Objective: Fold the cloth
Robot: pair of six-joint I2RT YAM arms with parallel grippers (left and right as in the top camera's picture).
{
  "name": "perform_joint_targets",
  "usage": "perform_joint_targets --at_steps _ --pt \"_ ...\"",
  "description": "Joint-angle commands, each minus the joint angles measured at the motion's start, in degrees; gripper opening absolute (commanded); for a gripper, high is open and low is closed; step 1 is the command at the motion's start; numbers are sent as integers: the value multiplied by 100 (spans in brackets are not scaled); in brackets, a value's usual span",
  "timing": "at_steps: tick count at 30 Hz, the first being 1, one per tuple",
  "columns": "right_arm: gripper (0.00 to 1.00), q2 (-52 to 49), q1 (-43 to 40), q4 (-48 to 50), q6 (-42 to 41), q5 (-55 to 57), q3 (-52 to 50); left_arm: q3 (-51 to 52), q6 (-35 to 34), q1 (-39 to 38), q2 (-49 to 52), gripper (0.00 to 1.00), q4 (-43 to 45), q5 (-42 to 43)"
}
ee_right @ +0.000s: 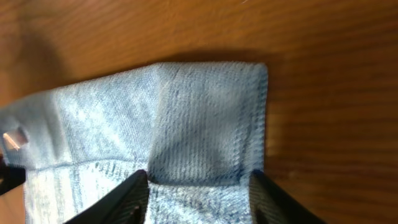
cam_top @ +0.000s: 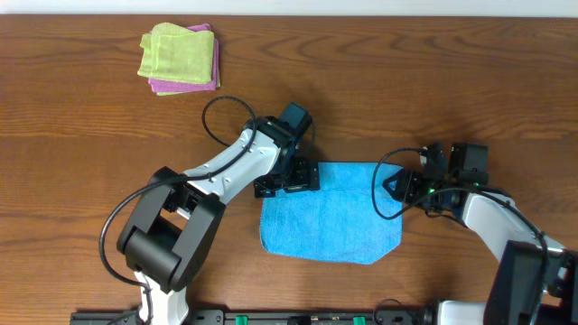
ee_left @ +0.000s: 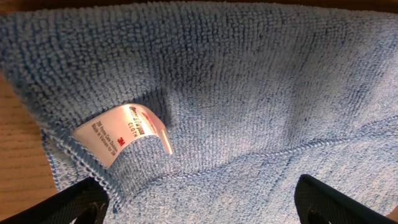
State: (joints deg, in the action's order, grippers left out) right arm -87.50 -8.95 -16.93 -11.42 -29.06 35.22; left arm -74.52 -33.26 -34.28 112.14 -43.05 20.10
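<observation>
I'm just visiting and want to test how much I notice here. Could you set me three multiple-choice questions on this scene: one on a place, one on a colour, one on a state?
1. Where is the stack of folded cloths? A) far left of the table B) near right C) dead centre
2. What colour is the cloth between the two arms? A) red B) sky-blue C) yellow
3. How is the left gripper? A) shut B) open C) out of view

Answers: 1 A, the stack lies at the overhead view's upper left. 2 B, it is plain blue terry. 3 B, its jaws stand far apart in its wrist view.
</observation>
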Motion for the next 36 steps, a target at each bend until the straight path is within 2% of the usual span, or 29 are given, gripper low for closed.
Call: perform_joint_targets --at_steps 1,21,33,36 --pt "50 -26 -35 155 -205 297 76 22 -66 7 59 96 0 -120" --pt "46 -103 369 772 -848 341 72 22 -66 7 59 95 76 -120" --pt "45 -472 466 625 -826 507 72 24 -63 7 59 95 136 -120" --pt "44 -494 466 562 -800 516 72 24 -66 7 59 92 138 -118"
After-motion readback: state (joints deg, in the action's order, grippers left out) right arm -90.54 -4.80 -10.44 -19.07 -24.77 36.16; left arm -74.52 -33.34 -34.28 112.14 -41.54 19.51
